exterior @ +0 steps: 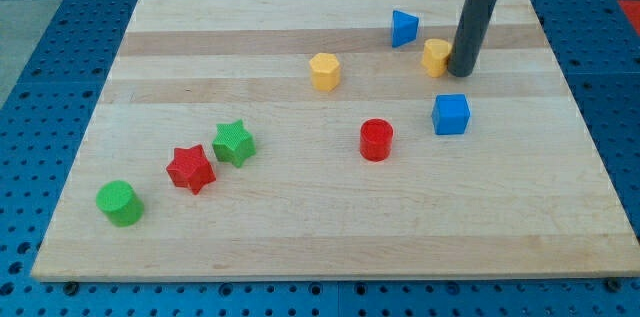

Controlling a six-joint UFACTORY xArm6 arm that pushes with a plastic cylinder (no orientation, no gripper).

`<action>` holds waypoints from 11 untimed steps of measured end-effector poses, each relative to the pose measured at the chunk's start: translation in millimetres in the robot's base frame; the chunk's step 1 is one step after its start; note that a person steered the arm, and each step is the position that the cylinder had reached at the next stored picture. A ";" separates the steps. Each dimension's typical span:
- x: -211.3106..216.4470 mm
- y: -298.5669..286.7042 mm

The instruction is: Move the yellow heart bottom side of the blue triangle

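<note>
The yellow heart point(435, 57) lies near the view's top right, just below and to the right of the blue triangle point(403, 28). My tip point(460, 72) stands right against the heart's right side, touching or nearly touching it. The dark rod rises from there toward the view's top edge. The heart's right edge is partly hidden by the rod.
A blue cube point(451, 114) lies below the tip. A yellow hexagon point(325, 71) and a red cylinder point(376, 140) sit mid-board. A green star point(233, 143), a red star point(191, 168) and a green cylinder point(120, 203) lie at the lower left. The wooden board point(300, 247) sits on a blue pegboard.
</note>
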State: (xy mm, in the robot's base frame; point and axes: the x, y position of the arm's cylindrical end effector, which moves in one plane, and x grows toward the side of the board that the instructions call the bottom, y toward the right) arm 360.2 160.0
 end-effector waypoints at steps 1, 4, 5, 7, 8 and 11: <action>0.0 -4.1; -5.6 18.8; -15.8 -2.8; -39.1 -35.5; -39.1 -40.4; -39.1 -10.6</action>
